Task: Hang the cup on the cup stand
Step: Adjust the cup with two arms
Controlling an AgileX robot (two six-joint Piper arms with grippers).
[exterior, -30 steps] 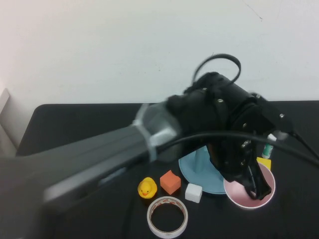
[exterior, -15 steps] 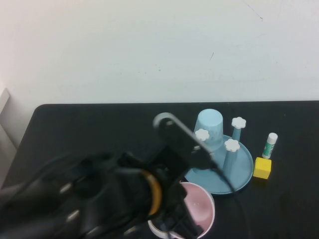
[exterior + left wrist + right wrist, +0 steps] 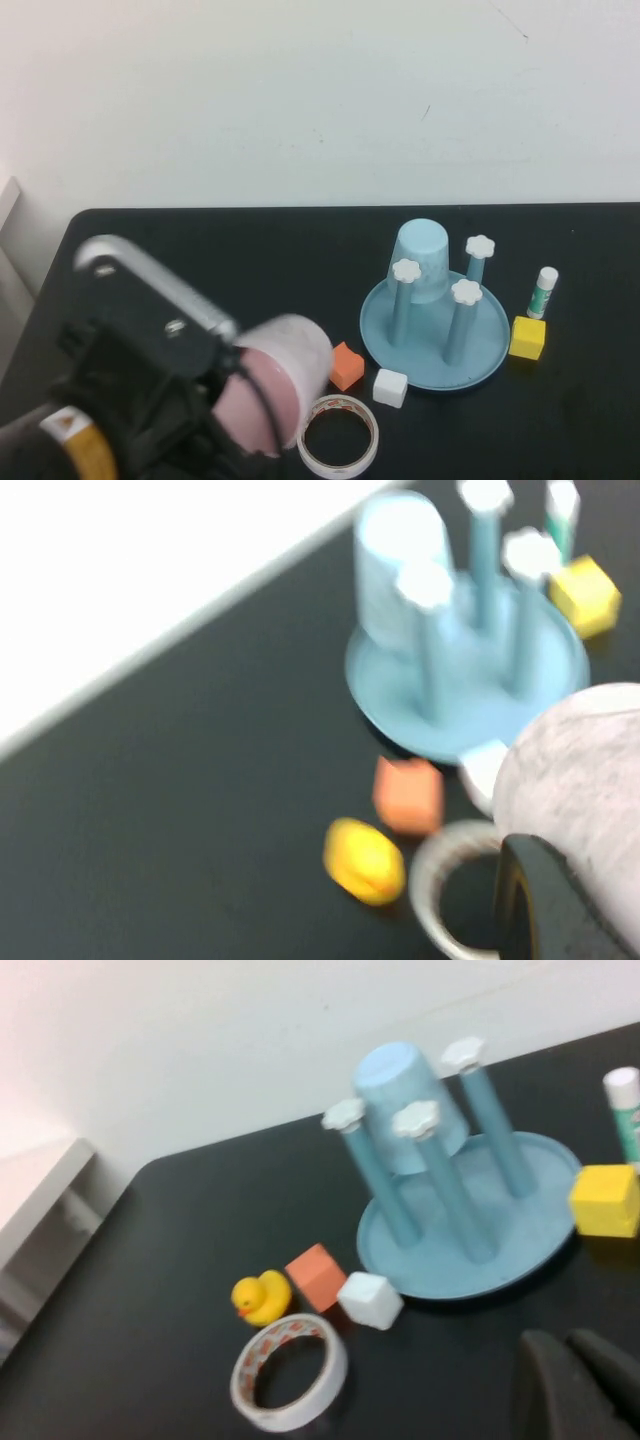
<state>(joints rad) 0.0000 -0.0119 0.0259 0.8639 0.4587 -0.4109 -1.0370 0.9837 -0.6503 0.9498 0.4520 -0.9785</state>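
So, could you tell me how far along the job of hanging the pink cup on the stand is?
Picked up: the left gripper, low on the table's left in the high view, is shut on the pink cup, lifted and tipped on its side. In hand: carrying it. Left: getting it onto a free peg of the cup stand, where only the light blue cup hangs. The right gripper is shut, holding nothing, out of the high view.
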